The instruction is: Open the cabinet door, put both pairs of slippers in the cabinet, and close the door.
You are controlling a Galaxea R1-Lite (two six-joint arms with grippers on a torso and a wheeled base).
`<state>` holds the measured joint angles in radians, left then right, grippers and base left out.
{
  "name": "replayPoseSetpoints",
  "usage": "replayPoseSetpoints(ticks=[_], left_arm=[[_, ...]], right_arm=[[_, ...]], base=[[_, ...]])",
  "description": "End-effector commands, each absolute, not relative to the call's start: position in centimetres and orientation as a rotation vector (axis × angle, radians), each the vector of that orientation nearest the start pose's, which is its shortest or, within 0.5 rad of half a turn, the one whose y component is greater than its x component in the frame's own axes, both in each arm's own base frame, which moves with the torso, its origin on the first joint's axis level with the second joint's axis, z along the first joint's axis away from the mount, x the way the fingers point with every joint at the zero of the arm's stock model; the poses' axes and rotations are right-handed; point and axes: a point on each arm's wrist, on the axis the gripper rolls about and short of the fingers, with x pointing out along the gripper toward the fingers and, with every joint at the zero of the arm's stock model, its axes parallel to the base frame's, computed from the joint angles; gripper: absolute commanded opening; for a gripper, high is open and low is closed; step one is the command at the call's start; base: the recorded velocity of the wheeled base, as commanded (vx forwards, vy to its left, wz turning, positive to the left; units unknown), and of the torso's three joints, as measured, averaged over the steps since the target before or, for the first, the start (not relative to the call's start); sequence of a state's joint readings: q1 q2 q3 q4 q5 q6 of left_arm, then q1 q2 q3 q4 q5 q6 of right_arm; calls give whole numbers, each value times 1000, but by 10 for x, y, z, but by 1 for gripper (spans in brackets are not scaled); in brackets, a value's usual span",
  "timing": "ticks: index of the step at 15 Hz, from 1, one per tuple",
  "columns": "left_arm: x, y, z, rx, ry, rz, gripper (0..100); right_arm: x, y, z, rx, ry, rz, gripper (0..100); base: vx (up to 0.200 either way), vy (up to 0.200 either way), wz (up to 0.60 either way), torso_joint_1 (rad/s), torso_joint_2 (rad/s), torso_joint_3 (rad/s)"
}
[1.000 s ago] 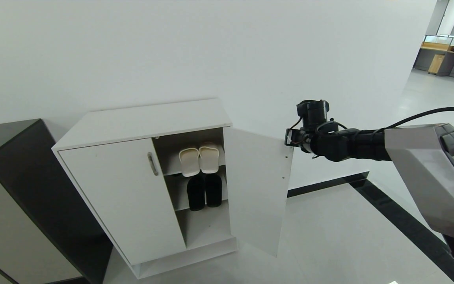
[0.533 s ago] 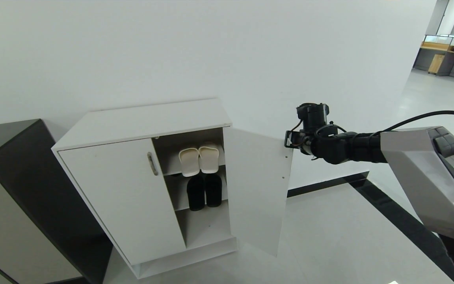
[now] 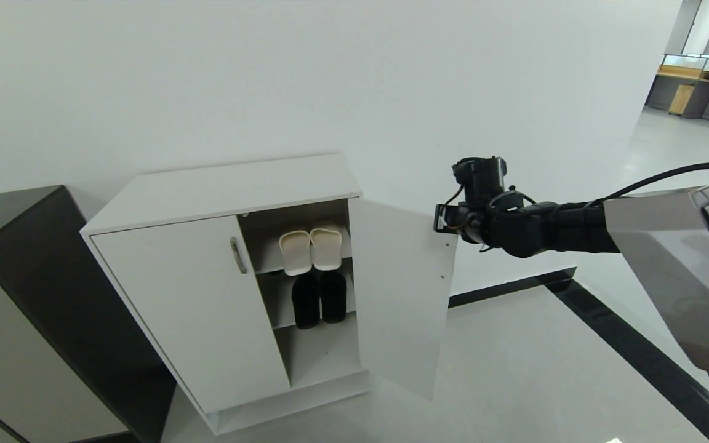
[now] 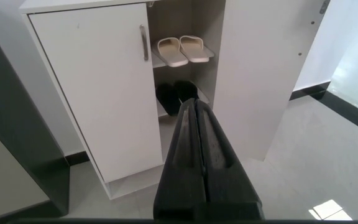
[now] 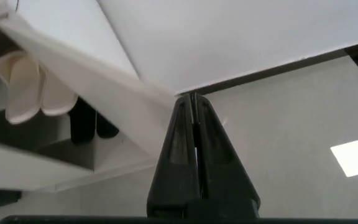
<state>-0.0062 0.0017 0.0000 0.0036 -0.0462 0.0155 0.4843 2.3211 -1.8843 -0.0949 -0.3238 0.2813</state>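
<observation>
Pale grey floor (image 3: 545, 369), white wall (image 3: 330, 80); dark unit (image 3: 34, 289) beside white cabinet (image 3: 225, 191). Cabinet has 2 doors: left door (image 3: 188, 307) shut, right door (image 3: 400, 295) swung open. Inside, 2 prs slippers: white pair (image 3: 311, 249) on upper shelf, black pair (image 3: 319, 298) on shelf below. At open door's top outer corner, right gripper (image 3: 439, 219), fingers pressed together, contact unclear; left gripper (image 4: 196, 109) likewise pressed together, facing cabinet.

You can't see what lies behind the shut left door (image 3: 188, 307) of the cabinet (image 3: 225, 187). The far ends of the black slippers (image 3: 319, 300) fade into shelf shadow. Whether your right pincer (image 3: 436, 219) touches the open door (image 3: 400, 295) is unclear.
</observation>
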Motion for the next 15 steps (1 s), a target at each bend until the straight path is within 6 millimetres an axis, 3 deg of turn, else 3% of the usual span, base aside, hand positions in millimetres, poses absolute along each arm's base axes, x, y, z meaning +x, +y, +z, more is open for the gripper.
replayPoseSetpoints(ticks=[1, 6, 9, 15], left_arm=[[-23, -1, 75, 15, 4, -52, 0], [-23, -1, 75, 15, 6, -52, 0], [-23, -1, 75, 15, 4, -52, 0], [-23, -1, 75, 15, 4, -52, 0]], right_arm=[[401, 234, 204, 141, 320, 171, 0], [425, 213, 206, 170, 268, 121, 0], [449, 211, 194, 179, 249, 96, 0], [472, 208, 159, 156, 292, 67, 0]], base=[[0, 0, 0, 0, 0, 0], [0, 0, 0, 0, 0, 0], [0, 0, 0, 0, 0, 0], [0, 0, 0, 0, 0, 0]])
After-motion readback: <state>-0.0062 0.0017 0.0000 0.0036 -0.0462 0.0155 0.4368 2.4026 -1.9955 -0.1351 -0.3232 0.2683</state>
